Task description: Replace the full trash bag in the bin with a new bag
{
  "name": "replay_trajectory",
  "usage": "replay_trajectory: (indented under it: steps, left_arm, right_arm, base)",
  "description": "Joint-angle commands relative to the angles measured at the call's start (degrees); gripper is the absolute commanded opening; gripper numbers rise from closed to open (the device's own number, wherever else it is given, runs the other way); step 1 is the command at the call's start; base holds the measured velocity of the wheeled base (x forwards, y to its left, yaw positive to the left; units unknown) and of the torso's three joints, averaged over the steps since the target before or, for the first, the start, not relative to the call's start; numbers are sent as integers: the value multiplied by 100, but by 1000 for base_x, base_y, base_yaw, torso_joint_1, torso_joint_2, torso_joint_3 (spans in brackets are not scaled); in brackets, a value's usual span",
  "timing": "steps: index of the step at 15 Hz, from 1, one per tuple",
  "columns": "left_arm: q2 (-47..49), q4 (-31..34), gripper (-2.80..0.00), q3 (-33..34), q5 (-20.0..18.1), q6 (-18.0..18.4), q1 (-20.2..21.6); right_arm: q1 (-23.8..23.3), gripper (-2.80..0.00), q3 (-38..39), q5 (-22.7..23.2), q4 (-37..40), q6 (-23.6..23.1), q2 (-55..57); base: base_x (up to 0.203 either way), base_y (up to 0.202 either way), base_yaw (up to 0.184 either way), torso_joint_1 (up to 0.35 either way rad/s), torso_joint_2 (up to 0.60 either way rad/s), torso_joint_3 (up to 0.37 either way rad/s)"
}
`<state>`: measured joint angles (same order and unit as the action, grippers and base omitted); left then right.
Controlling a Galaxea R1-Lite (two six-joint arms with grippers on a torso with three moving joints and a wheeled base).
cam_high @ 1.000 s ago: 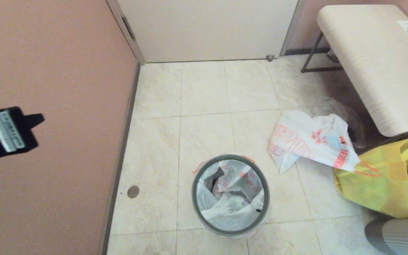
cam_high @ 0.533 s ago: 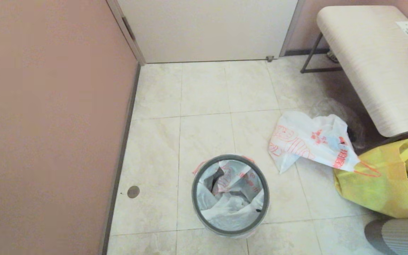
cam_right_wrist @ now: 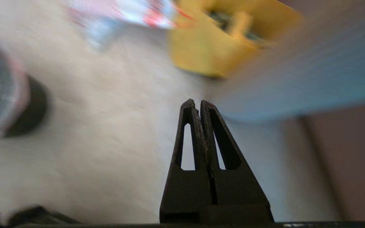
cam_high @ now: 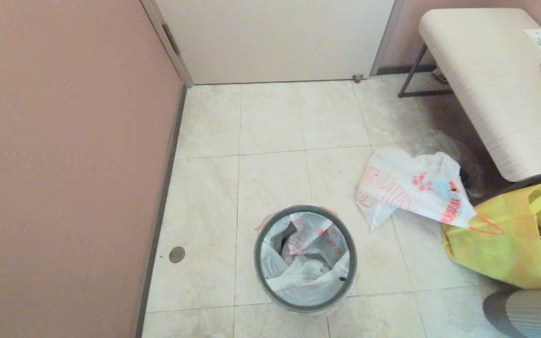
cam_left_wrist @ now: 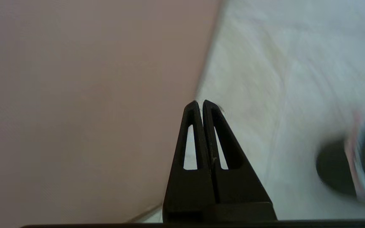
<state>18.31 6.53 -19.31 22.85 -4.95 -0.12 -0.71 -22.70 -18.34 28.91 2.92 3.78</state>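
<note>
The bin [cam_high: 262, 277], round with a dark grey hoop rim, stands on the tiled floor near the front, lined with a white bag [cam_high: 305, 256] printed in red. A second white bag with red print [cam_high: 413, 188] lies crumpled on the floor to its right. Neither arm shows in the head view. In the left wrist view my left gripper [cam_left_wrist: 200, 103] is shut and empty, beside the pink wall, with the bin [cam_left_wrist: 364, 167] off to one side. My right gripper [cam_right_wrist: 194, 102] is shut and empty above bare floor, the bin [cam_right_wrist: 27, 109] at the picture's edge.
A big yellow shopping bag [cam_high: 500, 249] sits at the right, under a pale table [cam_high: 486, 80] on a dark frame. A pink wall [cam_high: 64, 164] runs along the left, a white door [cam_high: 275, 37] closes the back. A grey round object [cam_high: 529, 312] lies at the front right.
A second ago both grippers showed at the head view's left and right edges; both have since drawn back out of that view. The bin and bags have not moved.
</note>
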Motion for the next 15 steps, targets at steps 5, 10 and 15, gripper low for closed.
replay_trajectory:
  steps: [5,10,15]
  left_arm:
    - [-1258,-161,-280,929,-1560,501,36]
    - [-1831,-598,-280,1729,-2687,762,3]
    - [-1780,-798,-280,2001,-2407,1056,-3]
  right_arm:
    - [0,-280,1986,1103,-2772,-351,-376]
    - [0,-280,1998,1680,-2545,-602,-378]
    - [0,-280,2174,1865,-2618,-359,-378]
  base:
    - [0,0,0,0,0,0]
    - [0,0,0,0,0,0]
    - [0,0,0,0,0,0]
